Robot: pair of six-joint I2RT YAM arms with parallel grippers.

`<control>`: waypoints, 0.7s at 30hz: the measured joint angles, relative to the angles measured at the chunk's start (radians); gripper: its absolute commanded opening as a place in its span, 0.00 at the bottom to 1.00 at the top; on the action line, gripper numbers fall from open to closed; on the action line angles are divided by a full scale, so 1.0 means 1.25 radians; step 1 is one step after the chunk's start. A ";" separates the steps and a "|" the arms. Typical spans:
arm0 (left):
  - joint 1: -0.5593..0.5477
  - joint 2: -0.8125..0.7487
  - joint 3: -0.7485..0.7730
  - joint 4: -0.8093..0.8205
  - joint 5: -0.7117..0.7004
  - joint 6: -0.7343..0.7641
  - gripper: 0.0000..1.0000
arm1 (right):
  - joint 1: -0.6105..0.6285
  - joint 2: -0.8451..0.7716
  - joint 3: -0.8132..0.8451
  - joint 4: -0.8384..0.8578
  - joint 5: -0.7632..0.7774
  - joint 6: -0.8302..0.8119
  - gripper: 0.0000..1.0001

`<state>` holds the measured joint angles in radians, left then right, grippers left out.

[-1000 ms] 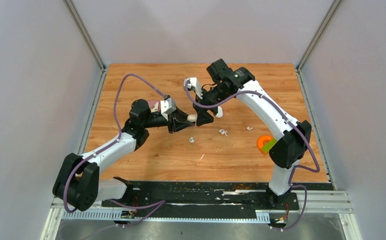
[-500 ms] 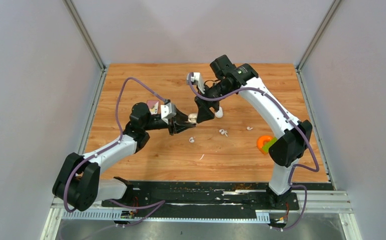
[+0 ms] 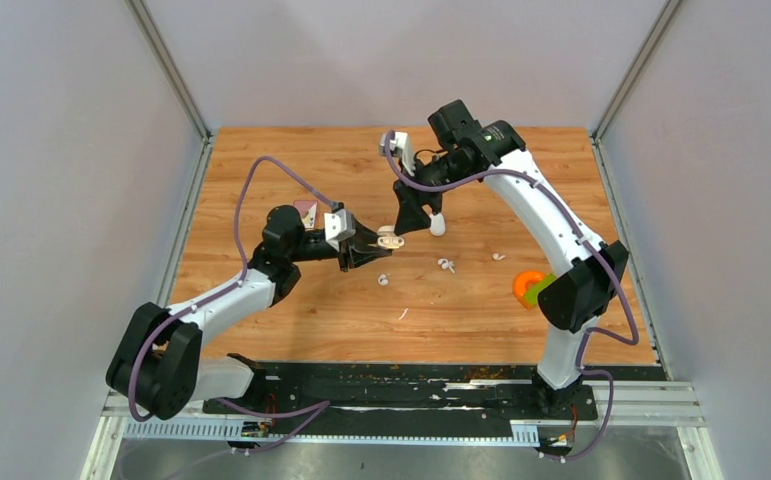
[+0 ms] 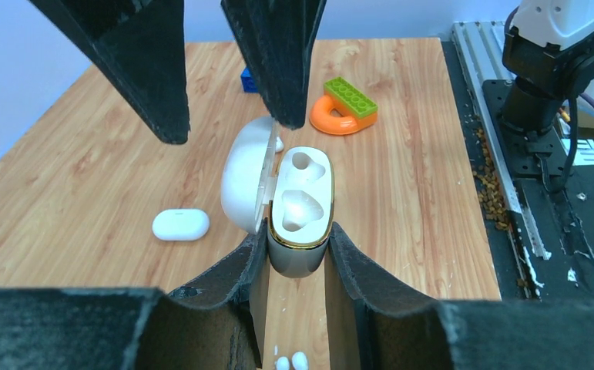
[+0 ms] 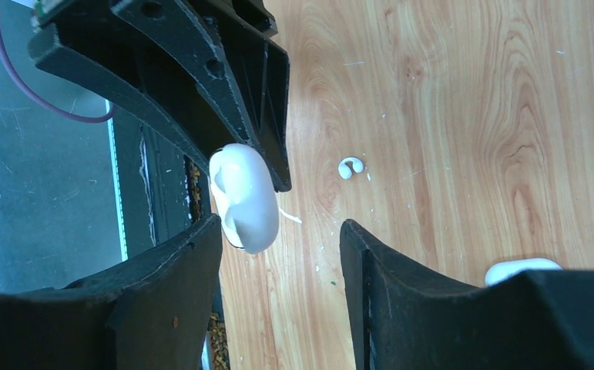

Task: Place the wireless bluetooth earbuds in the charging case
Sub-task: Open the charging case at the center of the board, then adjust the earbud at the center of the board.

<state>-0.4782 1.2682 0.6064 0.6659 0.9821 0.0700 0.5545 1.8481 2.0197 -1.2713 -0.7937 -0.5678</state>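
The white charging case (image 4: 301,204) has a gold rim and its lid (image 4: 242,181) is swung open to the left. My left gripper (image 4: 297,235) is shut on its lower body and holds it above the table (image 3: 391,240). Both wells look hollow. My right gripper (image 5: 280,231) stands open and empty just beyond the case (image 5: 243,196), and its fingers (image 4: 274,54) hang over the case in the left wrist view. Tiny white earbuds lie on the wood (image 3: 383,280) (image 3: 447,265) (image 3: 499,257). One earbud (image 5: 349,166) shows in the right wrist view.
A second, closed white case (image 3: 437,225) (image 4: 180,224) lies on the table near the right gripper. An orange ring with a green brick (image 3: 531,288) sits at the right, with a blue brick (image 4: 249,79) beyond the grippers. A thin white sliver (image 3: 403,314) lies nearer the front.
My right gripper has moved up slightly, still close to the held case. The left gripper has shifted slightly with the case still in it.
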 measured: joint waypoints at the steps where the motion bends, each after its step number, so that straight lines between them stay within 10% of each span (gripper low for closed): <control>1: 0.000 0.002 0.000 -0.002 -0.005 -0.002 0.00 | -0.001 0.000 0.003 -0.002 -0.001 0.002 0.58; 11: 0.009 0.007 0.003 -0.013 -0.040 -0.093 0.00 | -0.092 -0.107 -0.058 0.041 -0.022 0.023 0.55; 21: 0.060 -0.094 0.113 -0.245 -0.054 -0.090 0.00 | -0.240 -0.323 -0.443 0.212 0.124 -0.045 0.47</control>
<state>-0.4030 1.1503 0.7471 0.3599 0.9146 -0.0429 0.2550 1.4437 1.4654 -1.0061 -0.6384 -0.6247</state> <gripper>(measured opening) 0.352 0.489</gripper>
